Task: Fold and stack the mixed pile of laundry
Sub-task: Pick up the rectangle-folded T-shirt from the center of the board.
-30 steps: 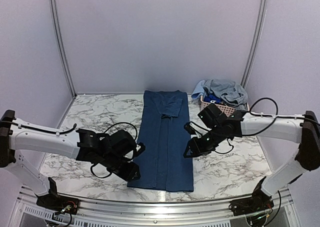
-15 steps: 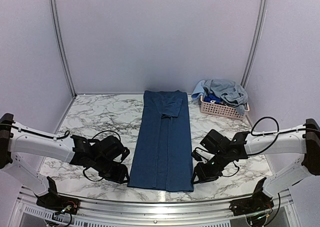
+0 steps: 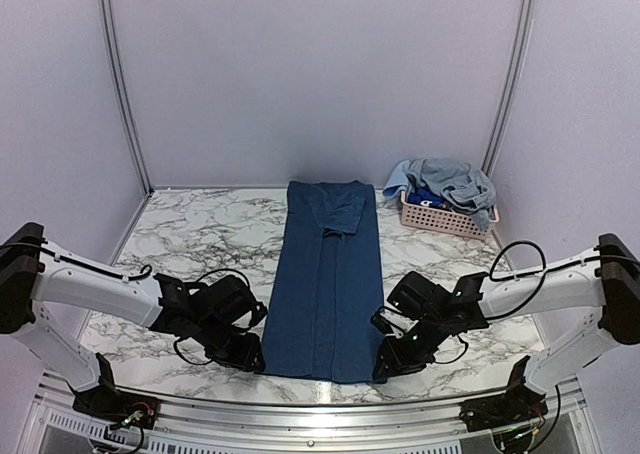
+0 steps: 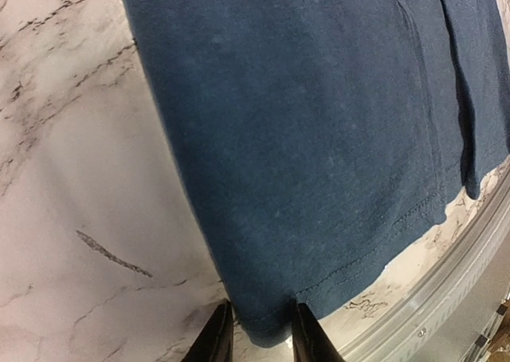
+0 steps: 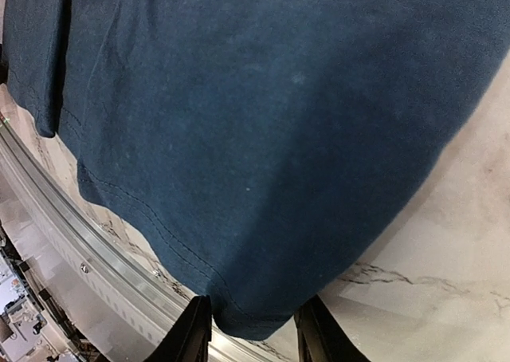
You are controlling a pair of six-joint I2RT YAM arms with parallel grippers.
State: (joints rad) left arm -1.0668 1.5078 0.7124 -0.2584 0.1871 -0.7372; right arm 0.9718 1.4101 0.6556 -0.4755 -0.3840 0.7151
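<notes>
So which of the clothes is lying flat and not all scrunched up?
The dark navy shirt, spread long and flat down the marble table. The grey-blue and bright-blue clothes are heaped in the pink basket.

One navy shirt (image 3: 328, 274), one pink basket (image 3: 440, 218), two pincers (image 3: 254, 359) (image 3: 386, 366).

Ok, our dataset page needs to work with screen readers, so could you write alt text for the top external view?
A long, narrowly folded dark navy shirt lies flat down the middle of a marble table, with the left gripper and right gripper low at its two near corners. A pink basket heaped with blue-toned garments sits at the far right.
</notes>
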